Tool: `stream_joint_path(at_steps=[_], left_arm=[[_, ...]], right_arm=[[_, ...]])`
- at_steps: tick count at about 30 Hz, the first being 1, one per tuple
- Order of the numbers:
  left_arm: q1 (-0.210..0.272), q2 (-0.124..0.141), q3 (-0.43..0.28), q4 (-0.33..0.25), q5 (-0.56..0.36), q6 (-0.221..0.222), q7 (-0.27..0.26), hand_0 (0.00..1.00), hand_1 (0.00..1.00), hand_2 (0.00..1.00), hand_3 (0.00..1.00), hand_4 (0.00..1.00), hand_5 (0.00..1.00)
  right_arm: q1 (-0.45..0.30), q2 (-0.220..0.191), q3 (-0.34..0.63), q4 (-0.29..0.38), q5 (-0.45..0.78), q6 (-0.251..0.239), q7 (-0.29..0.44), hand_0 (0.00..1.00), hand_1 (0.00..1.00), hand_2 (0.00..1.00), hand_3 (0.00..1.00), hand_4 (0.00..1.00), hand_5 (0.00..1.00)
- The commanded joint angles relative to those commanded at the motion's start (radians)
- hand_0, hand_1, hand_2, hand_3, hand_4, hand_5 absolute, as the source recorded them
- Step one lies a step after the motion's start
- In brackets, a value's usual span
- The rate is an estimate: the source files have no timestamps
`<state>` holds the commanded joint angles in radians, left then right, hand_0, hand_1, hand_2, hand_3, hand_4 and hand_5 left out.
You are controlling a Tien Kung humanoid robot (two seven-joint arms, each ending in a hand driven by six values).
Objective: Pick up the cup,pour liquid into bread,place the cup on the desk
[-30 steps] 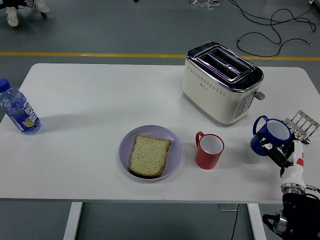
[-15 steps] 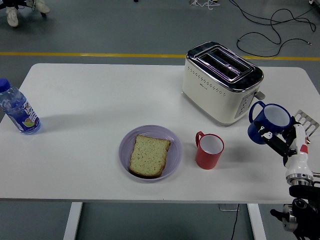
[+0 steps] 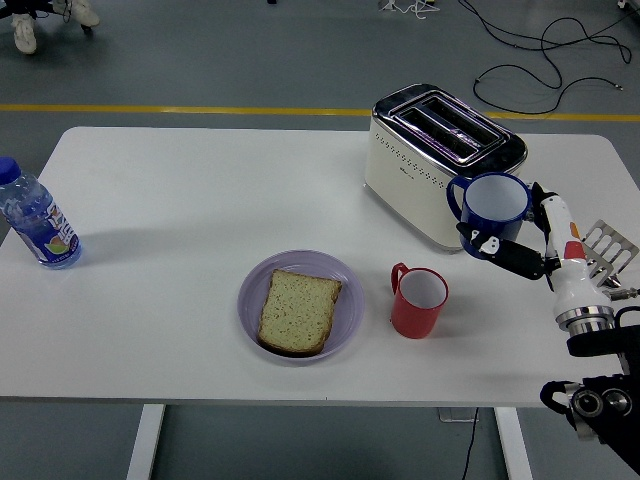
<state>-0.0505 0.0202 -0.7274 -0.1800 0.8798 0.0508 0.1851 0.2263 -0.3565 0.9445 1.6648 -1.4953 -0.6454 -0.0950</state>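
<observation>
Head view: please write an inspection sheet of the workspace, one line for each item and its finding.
Surface: white table, no spill seen.
Job's things: blue cup held upright above the table in front of the toaster; bread slice lies on the purple plate.
Clutter: red cup stands right of the plate; water bottle at the left edge; metal rack at the right edge.
Grippers: right hand grasps the blue cup; left hand not in view.
Cables: black cables lie on the floor beyond the table.
Surroundings: grey floor with a yellow line.
</observation>
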Motion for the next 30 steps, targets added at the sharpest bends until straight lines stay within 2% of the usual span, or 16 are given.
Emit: stream_joint_path(at_steps=[1, 6, 10, 14, 21, 30], left_arm=[[0.0, 0.0, -0.001, 0.0, 0.001, 0.0, 0.0, 0.66, 0.703, 0.724, 0.62, 0.37, 0.925], [0.0, -0.003, 0.006, 0.0, -0.011, 0.001, 0.0, 0.66, 0.703, 0.723, 0.619, 0.372, 0.927], [0.0, -0.004, 0.013, 0.0, -0.024, 0.002, 0.0, 0.66, 0.703, 0.723, 0.619, 0.372, 0.927], [0.004, -0.004, 0.028, 0.0, -0.04, 0.003, -0.002, 0.659, 0.703, 0.724, 0.619, 0.371, 0.927], [0.012, -0.002, 0.034, 0.0, -0.043, 0.002, 0.0, 0.66, 0.703, 0.723, 0.618, 0.37, 0.925], [0.021, 0.003, 0.049, 0.0, -0.055, 0.003, 0.001, 0.66, 0.703, 0.724, 0.619, 0.368, 0.922]], right_arm=[[0.005, -0.001, -0.003, 0.0, -0.005, 0.0, -0.002, 0.286, 0.244, 0.451, 0.492, 0.761, 0.002], [0.134, -0.031, -0.116, -0.014, -0.14, 0.054, -0.095, 0.301, 0.244, 0.455, 0.496, 0.744, 0.002], [0.249, -0.051, -0.227, -0.045, -0.225, 0.107, -0.161, 0.301, 0.244, 0.455, 0.496, 0.744, 0.002], [0.362, -0.054, -0.347, -0.077, -0.306, 0.141, -0.195, 0.278, 0.243, 0.453, 0.495, 0.726, 0.002], [0.513, -0.008, -0.526, -0.159, -0.375, 0.166, -0.202, 0.277, 0.241, 0.451, 0.495, 0.721, 0.002], [0.644, 0.055, -0.68, -0.254, -0.464, 0.173, -0.208, 0.278, 0.241, 0.447, 0.494, 0.714, 0.002]])
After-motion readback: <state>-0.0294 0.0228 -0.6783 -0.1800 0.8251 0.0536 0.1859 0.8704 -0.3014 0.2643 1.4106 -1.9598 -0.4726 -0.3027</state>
